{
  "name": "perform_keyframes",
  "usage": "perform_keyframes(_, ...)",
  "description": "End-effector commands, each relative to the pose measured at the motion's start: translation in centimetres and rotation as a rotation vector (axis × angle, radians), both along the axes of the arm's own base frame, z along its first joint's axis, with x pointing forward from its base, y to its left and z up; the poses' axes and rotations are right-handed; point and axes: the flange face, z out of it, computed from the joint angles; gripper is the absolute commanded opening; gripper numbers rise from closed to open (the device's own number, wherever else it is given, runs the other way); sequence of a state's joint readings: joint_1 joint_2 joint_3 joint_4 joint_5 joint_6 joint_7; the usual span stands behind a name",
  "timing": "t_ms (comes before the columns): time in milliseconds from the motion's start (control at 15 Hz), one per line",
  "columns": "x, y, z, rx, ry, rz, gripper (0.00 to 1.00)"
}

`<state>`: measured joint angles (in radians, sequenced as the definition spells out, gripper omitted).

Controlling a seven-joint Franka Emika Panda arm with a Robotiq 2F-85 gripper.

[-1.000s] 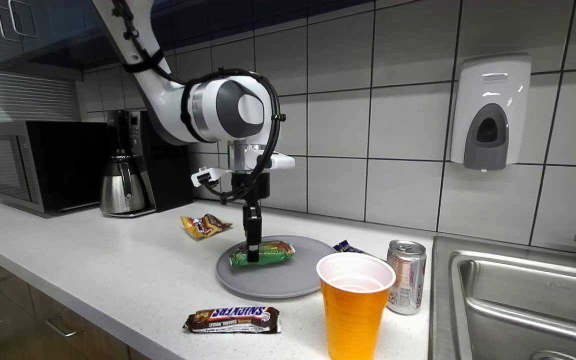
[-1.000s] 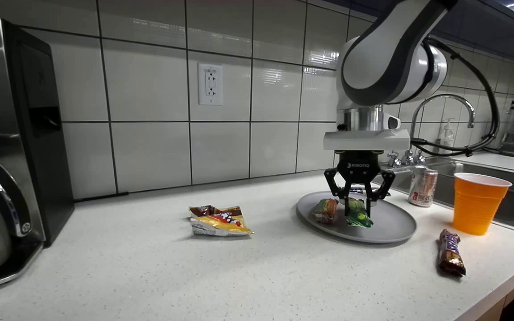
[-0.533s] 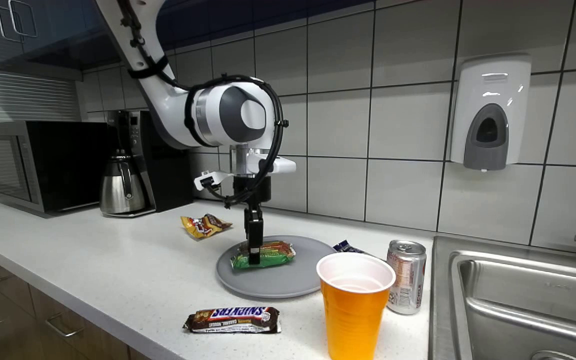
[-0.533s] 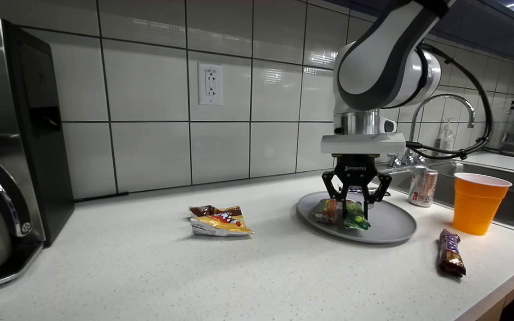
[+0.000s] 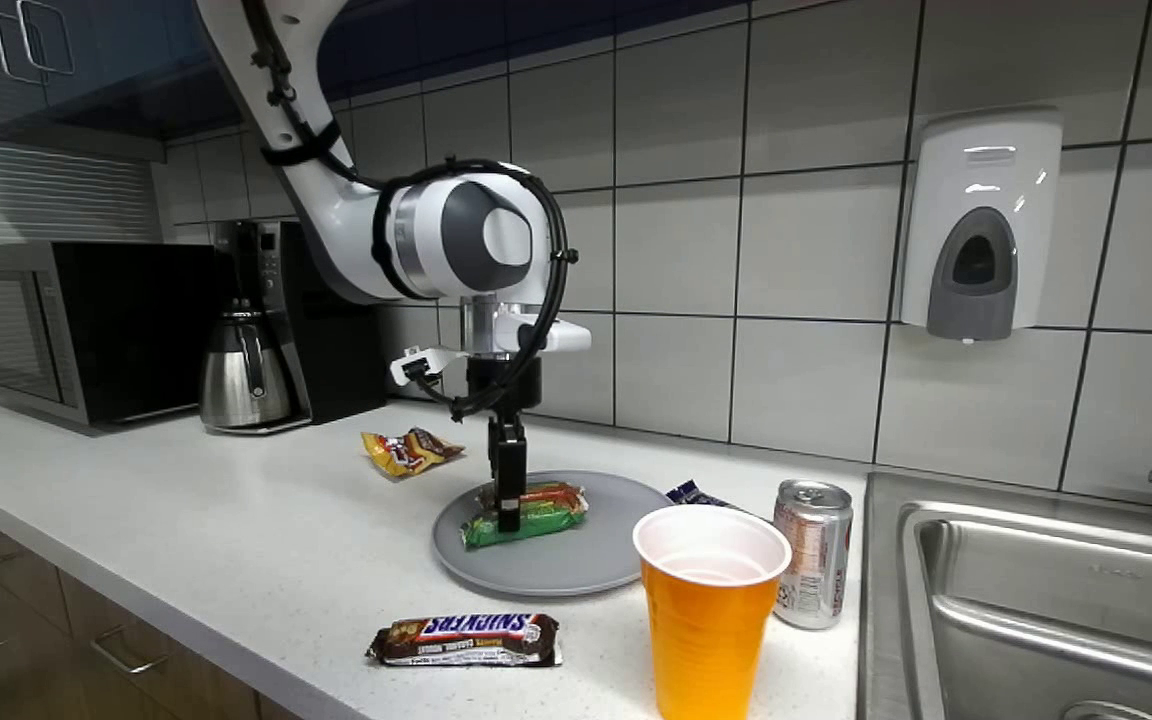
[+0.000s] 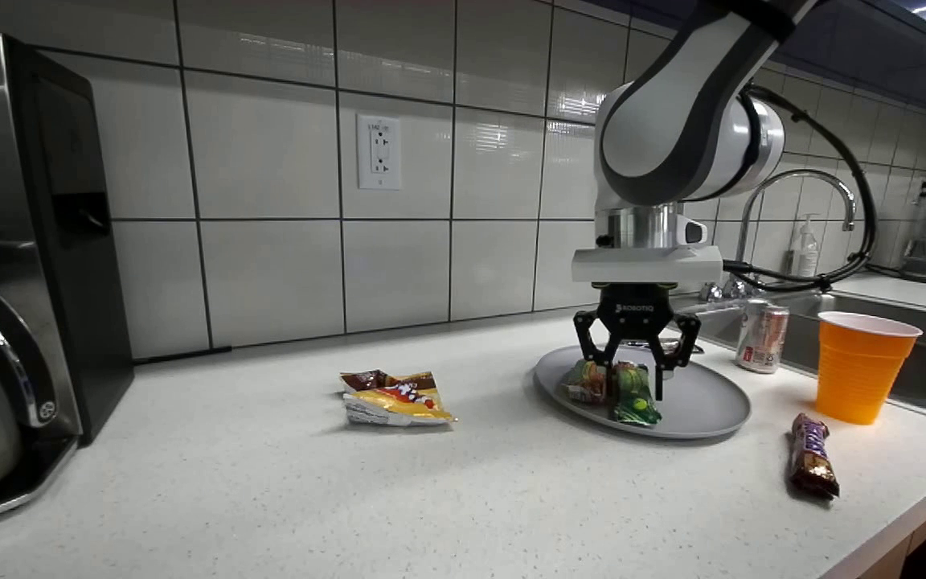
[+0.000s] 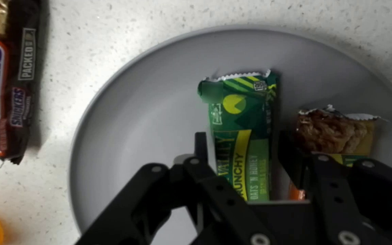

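A green granola bar (image 7: 240,115) lies flat on a round grey plate (image 7: 131,129). My gripper (image 7: 243,143) stands open over it, one finger on each long side, with narrow gaps between bar and fingers in the wrist view. A second bar (image 7: 335,134), brown and orange wrapped, rests beside it on the plate, close to the right-hand finger (image 7: 289,153), which partly covers it. In an exterior view the fingertips straddle the green bar (image 6: 637,398) low over the plate (image 6: 708,414); whether they touch the plate I cannot tell.
A Snickers bar (image 5: 466,640) lies in front of the plate. An orange cup (image 5: 711,620) and a silver can (image 5: 814,555) stand between plate and sink (image 5: 976,610). Behind are a dark blue wrapper (image 5: 693,493) and a yellow snack bag (image 6: 399,402). A coffee maker (image 6: 29,225) stands farther off.
The gripper has come down slightly and shifted a little, bringing the green bar with it. Its fingers have then spread apart, and the bar now lies lower, flat on the plate.
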<state>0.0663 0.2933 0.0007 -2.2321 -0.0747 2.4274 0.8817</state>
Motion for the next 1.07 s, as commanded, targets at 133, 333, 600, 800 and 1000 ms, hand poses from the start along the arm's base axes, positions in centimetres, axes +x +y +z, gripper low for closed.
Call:
perform_keyframes(133, 0.6, -0.1, 1.8, 0.024, -0.028, 0.001, 1.00)
perform_keyframes(333, 0.3, -0.4, 2.6, 0.031, -0.037, -0.011, 1.00)
perform_keyframes(600, -0.8, -0.8, 3.7, 0.045, -0.045, -0.022, 1.00)
perform_keyframes(800, -1.8, -1.2, 4.5, 0.046, -0.052, -0.045, 1.00)
perform_keyframes(1000, -3.0, -1.6, 5.2, 0.045, -0.061, -0.067, 1.00)
